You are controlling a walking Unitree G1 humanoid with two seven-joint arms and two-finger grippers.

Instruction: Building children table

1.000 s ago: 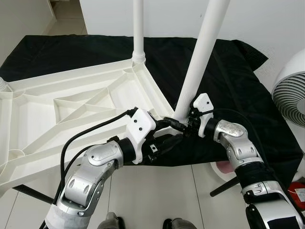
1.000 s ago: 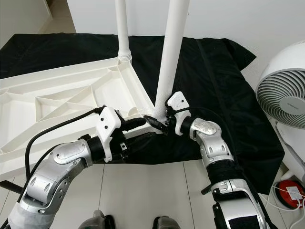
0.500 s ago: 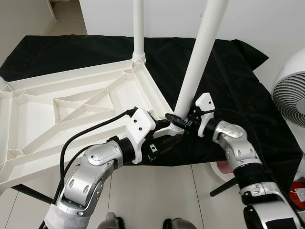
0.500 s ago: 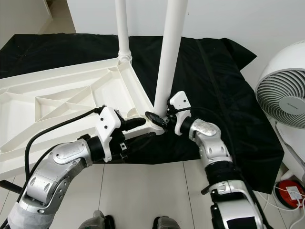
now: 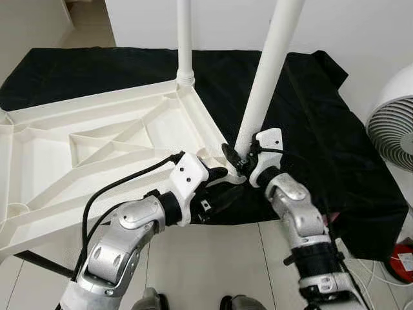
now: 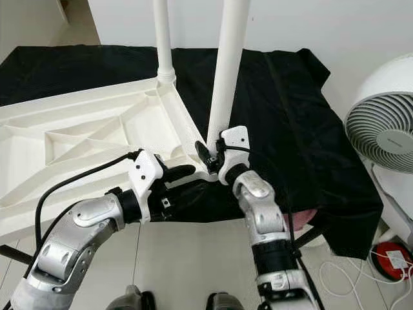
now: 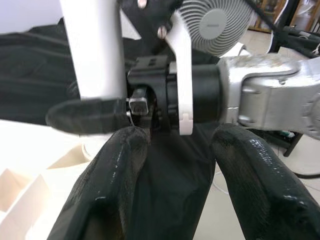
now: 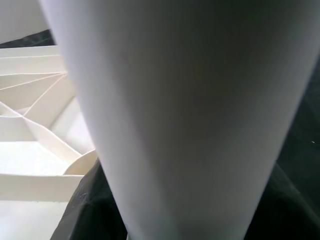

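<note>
Left eye view: right claw [image 5: 233, 159] at the base of a white leg [image 5: 266, 71], left claw [image 5: 218, 182] just beside it.

Right claw sits against the leg's foot at the near corner of the upturned tabletop [image 5: 97, 148]; one black finger [image 5: 228, 154] lies against the leg, but whether the claw clamps it I cannot tell. Left claw, at about 7 o'clock from that corner, has its two fingers spread apart with nothing between them, one finger [image 5: 214, 173] near the corner's edge. The leg rises tilted toward 1 o'clock. A second leg [image 5: 184, 40] stands upright in the far corner, at 11 o'clock from the first. The tabletop lies ribs-up on a black cloth [image 5: 310, 123]. A white fan [image 5: 395, 129] stands at 3 o'clock.
</note>
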